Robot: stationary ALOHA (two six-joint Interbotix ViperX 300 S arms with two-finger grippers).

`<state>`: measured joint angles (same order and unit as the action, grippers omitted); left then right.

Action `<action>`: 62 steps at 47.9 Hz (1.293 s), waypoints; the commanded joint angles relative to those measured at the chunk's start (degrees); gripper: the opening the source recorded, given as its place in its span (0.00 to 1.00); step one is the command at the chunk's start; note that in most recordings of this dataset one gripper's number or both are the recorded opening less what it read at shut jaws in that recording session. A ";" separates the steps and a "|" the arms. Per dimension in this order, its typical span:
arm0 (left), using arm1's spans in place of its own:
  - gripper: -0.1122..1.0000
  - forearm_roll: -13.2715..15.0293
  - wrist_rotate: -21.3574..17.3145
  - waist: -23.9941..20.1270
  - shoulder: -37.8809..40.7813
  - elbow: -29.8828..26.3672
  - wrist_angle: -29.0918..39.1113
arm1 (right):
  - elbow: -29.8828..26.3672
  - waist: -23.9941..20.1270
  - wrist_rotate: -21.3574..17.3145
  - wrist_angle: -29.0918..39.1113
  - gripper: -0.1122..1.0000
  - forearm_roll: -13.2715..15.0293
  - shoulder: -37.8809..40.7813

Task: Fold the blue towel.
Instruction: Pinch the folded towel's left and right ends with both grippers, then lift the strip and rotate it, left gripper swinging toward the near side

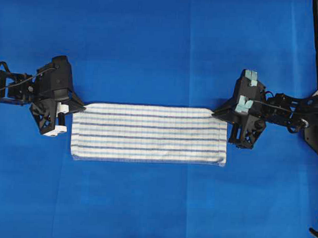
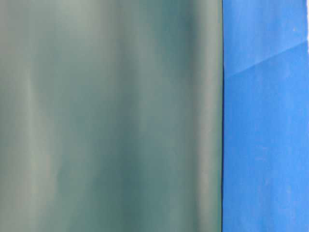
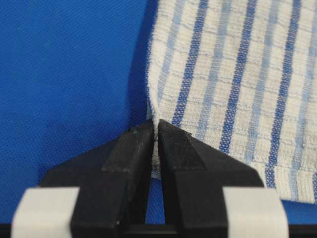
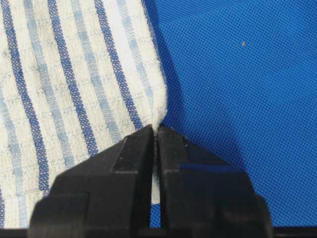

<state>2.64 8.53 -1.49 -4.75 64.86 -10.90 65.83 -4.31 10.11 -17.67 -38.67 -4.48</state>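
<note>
- Blue towel (image 1: 148,134) lies flat on the blue table covering (image 1: 151,45), a long striped band, centre table.
- Left gripper (image 3: 154,130) is clenched on the towel's upper-left corner, cloth pinched between black fingers (image 3: 131,148).
- Right gripper (image 4: 154,130) is clamped on the upper-right corner.
- Table-level view: only a blurred green surface (image 2: 111,116) beside blue.

Bright, even light, soft shadows; the table-level view is blurred.

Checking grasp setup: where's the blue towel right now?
Overhead view: blue towel lies centred on the blue table covering, between left gripper and right gripper, each pinching a far corner.
</note>
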 commanded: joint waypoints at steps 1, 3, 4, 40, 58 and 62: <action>0.12 0.00 -0.35 0.44 -2.20 -0.79 0.70 | -0.18 0.18 -0.09 0.00 0.12 0.00 -1.76; 0.12 0.00 -0.35 0.44 -3.08 -1.05 1.49 | -0.09 0.18 -0.09 0.00 0.12 0.00 -2.64; 0.12 -0.09 -0.35 0.44 -3.60 -1.14 2.02 | 0.00 0.18 -0.09 0.00 0.12 0.00 -3.16; 0.12 -0.09 1.67 3.78 -27.77 -6.68 20.83 | -0.53 1.93 3.16 13.80 0.12 0.18 -29.88; 0.12 0.00 3.60 7.29 -22.94 -9.40 12.92 | -5.01 7.73 3.43 14.24 0.12 2.20 -25.05; 0.12 0.00 3.52 8.61 -20.57 -11.16 11.25 | -6.68 9.93 3.43 14.77 0.12 3.96 -23.91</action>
<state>2.64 12.04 5.98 -26.81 56.34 2.29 61.70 3.96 13.45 -3.08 -35.95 -28.92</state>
